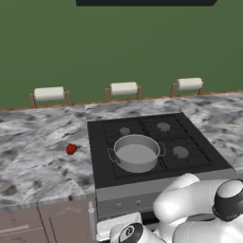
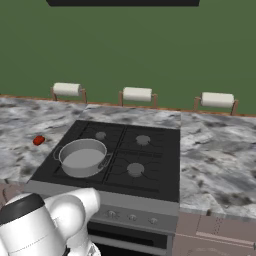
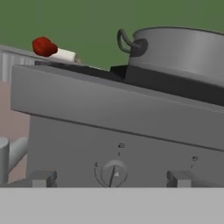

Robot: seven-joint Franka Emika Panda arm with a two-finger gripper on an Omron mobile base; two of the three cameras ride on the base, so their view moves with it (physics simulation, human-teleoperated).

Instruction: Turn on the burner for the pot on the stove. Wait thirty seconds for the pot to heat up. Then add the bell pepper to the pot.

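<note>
My gripper (image 3: 109,179) is spread wide, empty, straddling a knob (image 3: 113,173) on the stove (image 3: 131,113) front. I'd centre, close squarely, then twist. Pot (image 1: 136,153) sits front-left burner; bell pepper (image 1: 71,149) on counter (image 1: 38,156) left.

The pot (image 1: 136,153) is grey metal, paler grey inside. The pepper (image 1: 71,149) is glossy red. The stove (image 1: 190,124) is black, with grey burner caps and a grey front panel. The counter (image 1: 38,152) is grey-white marble, veined dark. The wall (image 1: 118,47) is plain green. 3 towel rolls (image 1: 124,88) are white.
</note>
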